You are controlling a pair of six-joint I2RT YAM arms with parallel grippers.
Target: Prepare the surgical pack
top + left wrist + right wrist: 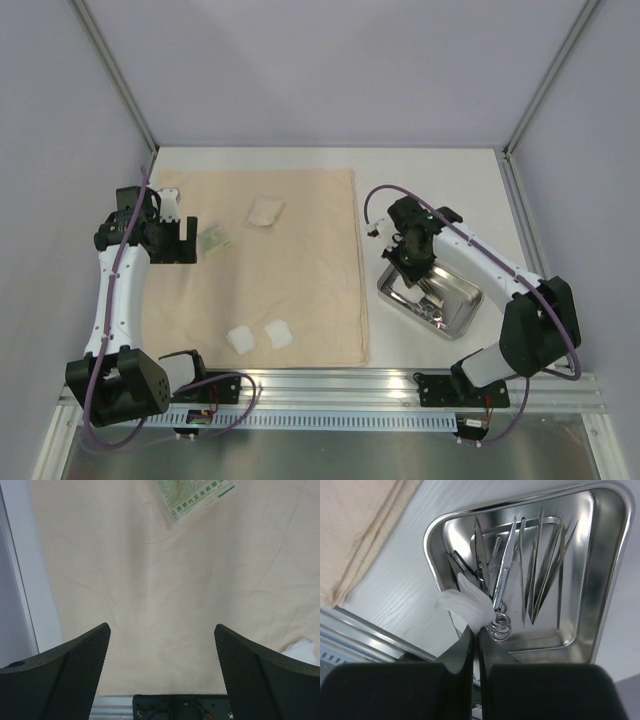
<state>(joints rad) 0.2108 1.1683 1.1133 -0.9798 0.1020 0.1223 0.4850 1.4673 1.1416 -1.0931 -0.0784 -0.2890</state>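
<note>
Beige cloth [290,280] lies spread flat on the table [430,190], left of centre, with its right edge folded double.

On the cloth:
- one gauze square [265,212] toward the far edge
- two more gauze squares [241,338] [278,334] side by side near the front edge
- a printed packet [213,240] with green lettering at the left

Steel tray [455,300] sits on bare table just beside the cloth's right edge, apart from it and turned at an angle.

Inside the tray, ring-handled scissors [502,585] lie lengthwise with the rings toward the near wall. Tweezers [540,570] lie beside them. The instruments bunched in the left corner overlap too much to tell apart.

Right gripper [475,635] is above the tray's left end. Its fingers are pressed together, pinching the upper corner of a crumpled white gauze piece [467,605]. The gauze piece hangs down beside the scissors' rings.

Left gripper [162,630] is over the left part of the cloth, just short of the packet. Its jaws are spread wide with nothing between them.
</note>
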